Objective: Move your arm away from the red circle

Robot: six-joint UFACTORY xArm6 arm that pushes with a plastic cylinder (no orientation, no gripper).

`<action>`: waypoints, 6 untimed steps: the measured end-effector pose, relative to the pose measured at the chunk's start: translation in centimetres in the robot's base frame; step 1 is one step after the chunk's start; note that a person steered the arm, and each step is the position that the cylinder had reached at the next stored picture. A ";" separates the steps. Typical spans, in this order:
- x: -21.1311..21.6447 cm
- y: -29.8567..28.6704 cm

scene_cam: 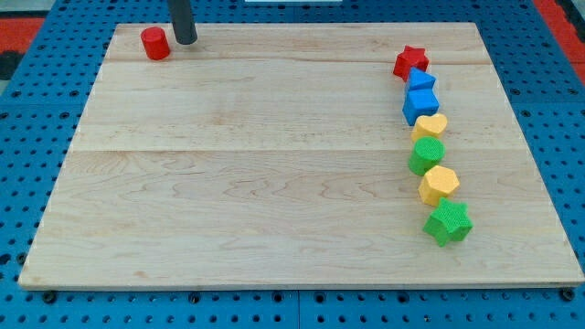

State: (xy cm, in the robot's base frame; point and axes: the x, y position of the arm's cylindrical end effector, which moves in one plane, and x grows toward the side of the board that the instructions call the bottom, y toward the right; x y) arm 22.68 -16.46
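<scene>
The red circle [155, 43] is a short red cylinder near the top left corner of the wooden board [256, 183]. My tip [186, 41] is the lower end of a dark rod that comes down from the view's top. It stands just right of the red circle, with a narrow gap between them.
A column of blocks runs down the view's right side: a red star [410, 62], a blue block [420, 79], a blue cube [421, 103], a yellow block [430, 126], a green block [426, 153], a yellow hexagon [439, 185] and a green star [448, 222]. A blue pegboard surrounds the board.
</scene>
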 end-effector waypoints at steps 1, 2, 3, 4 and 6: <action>-0.6 4.9; -0.6 5.3; -0.6 6.3; -1.3 14.1; -1.5 23.2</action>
